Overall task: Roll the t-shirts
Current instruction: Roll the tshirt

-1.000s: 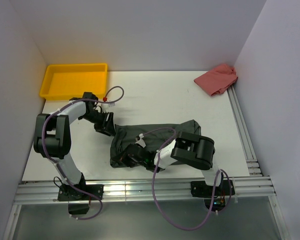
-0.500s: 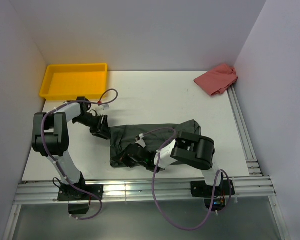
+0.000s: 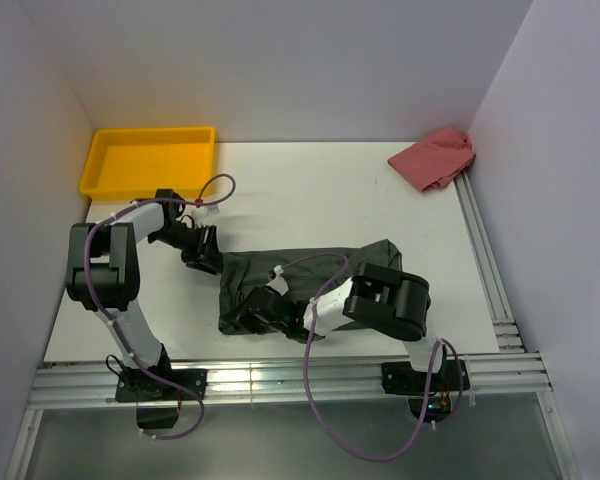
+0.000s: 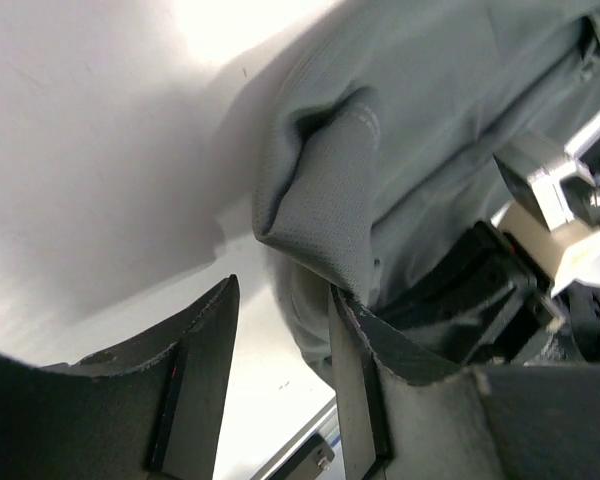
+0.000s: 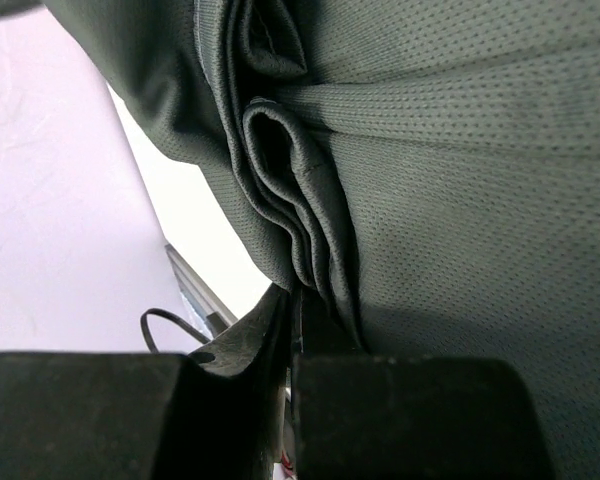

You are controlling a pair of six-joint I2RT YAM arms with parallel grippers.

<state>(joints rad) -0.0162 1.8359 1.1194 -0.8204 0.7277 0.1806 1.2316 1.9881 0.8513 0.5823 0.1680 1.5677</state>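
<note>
A dark charcoal-grey t-shirt (image 3: 325,268) lies bunched in a long band across the near middle of the white table. My left gripper (image 3: 207,257) is low at the shirt's left end, open. In the left wrist view a folded corner of the shirt (image 4: 325,200) rests against the tip of one of the fingers (image 4: 355,345), and bare table shows in the gap of the left gripper (image 4: 280,305). My right gripper (image 3: 250,316) sits at the shirt's near left corner. In the right wrist view the right gripper (image 5: 295,300) is shut on a stack of folds of the shirt (image 5: 460,150).
A yellow tray (image 3: 148,160) stands at the back left. A pink-red cloth (image 3: 435,158) lies crumpled in the back right corner. Aluminium rails (image 3: 280,378) run along the near edge and the right side. Walls close in the table on three sides.
My left gripper has drawn a little to the left, to the shirt's left end, and its jaws have narrowed slightly. The right gripper keeps its hold and has barely moved.
</note>
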